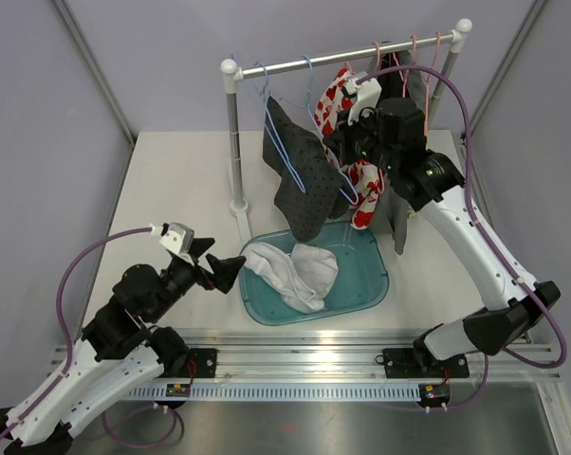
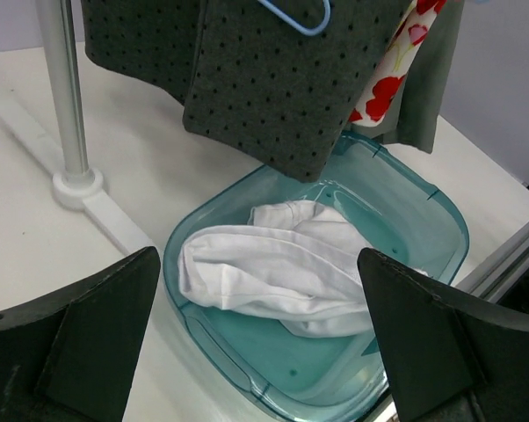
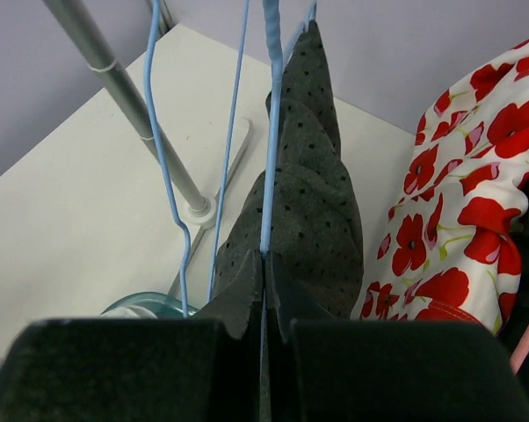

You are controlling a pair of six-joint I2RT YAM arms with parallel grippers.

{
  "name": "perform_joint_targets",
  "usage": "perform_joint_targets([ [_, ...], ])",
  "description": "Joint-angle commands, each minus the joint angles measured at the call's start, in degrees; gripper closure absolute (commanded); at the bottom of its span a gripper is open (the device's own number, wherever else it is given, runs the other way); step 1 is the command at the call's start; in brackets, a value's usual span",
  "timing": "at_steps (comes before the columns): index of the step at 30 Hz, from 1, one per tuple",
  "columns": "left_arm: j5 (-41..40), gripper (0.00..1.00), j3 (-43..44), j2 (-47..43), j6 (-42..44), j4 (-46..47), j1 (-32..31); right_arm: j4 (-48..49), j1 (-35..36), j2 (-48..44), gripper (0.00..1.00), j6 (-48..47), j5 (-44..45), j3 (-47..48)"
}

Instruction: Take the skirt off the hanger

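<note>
The skirt (image 1: 300,185) is dark grey with black dots and hangs on a light blue wire hanger (image 1: 284,142) from the rack rail (image 1: 352,59). My right gripper (image 1: 340,150) is at the skirt's upper right edge. In the right wrist view its jaws (image 3: 264,264) are shut on the blue hanger wire (image 3: 270,132), with the skirt (image 3: 313,193) draped just beyond. My left gripper (image 1: 230,270) is open and empty, low beside the teal bin. In the left wrist view (image 2: 257,259) it faces the bin, and the skirt's hem (image 2: 282,79) hangs above.
The teal bin (image 1: 366,284) holds a white cloth (image 1: 295,270). The rack post (image 1: 233,142) stands left of the skirt. A red poppy garment (image 1: 338,100), a dark garment (image 1: 399,204) and pink hangers (image 1: 414,47) hang to the right. An empty blue hanger (image 3: 163,158) hangs left.
</note>
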Motion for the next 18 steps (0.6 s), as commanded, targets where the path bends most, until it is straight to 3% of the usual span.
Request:
perform_joint_targets([
  [1,2.99,0.01,-0.98,0.82,-0.50,6.33,0.12,-3.72,0.22,-5.66,1.00,0.18,-4.96,-5.71],
  [6,6.51,0.01,-1.78,5.12,-1.82,12.30,-0.05,-2.49,0.22,-7.34,1.00,0.09,-6.19,-9.58],
  [16,8.89,0.01,-0.81,9.70,-2.17,16.00,0.04,-1.26,0.22,-3.83,1.00,-0.78,-5.67,-4.76],
  [17,8.89,0.01,-0.81,9.43,-2.17,15.83,0.04,-1.52,0.31,-3.30,0.98,-1.05,-5.67,-3.80],
  [18,8.80,0.01,-0.90,9.26,-2.17,15.57,0.04,-1.70,0.22,-2.08,0.85,-1.40,-5.84,-3.26],
])
